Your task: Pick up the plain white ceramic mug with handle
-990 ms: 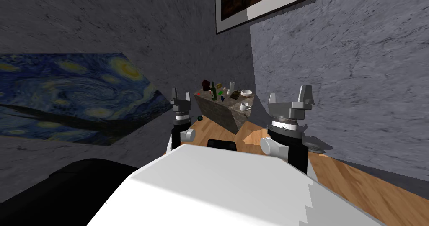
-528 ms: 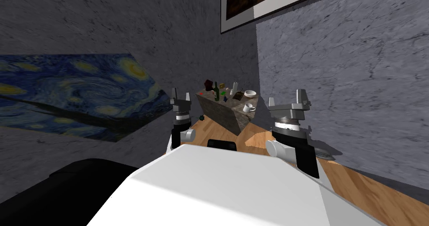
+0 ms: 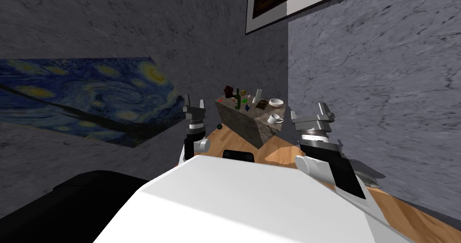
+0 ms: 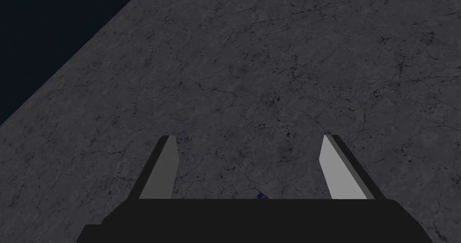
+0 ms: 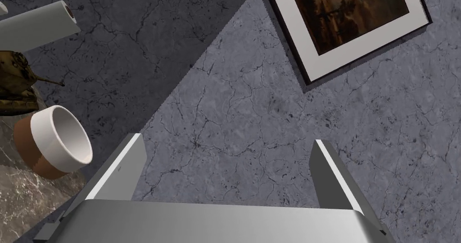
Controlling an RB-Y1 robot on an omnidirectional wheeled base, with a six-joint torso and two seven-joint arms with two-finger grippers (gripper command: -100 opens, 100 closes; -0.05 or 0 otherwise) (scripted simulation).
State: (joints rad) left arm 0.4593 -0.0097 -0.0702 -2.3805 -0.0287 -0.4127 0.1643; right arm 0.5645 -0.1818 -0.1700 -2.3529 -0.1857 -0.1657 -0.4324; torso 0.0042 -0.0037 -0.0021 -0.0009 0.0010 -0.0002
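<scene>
Right gripper (image 3: pixel 313 113), right of centre in the head view, is spread wide and empty; left gripper (image 3: pixel 194 104), left of centre, likewise. Between them, mid-frame, the white mug (image 3: pixel 273 118) stands upright on the near corner of the stone block (image 3: pixel 245 127), handle toward frame right. The right wrist view adds the brown base of a white-rimmed bowl (image 5: pixel 54 146) beside one finger

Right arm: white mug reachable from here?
Probably not yet. The mug sits at the near corner of the table, well ahead of the right gripper, which is open and aimed at the wall. Nothing blocks the path; the base likely needs to close in.
</scene>
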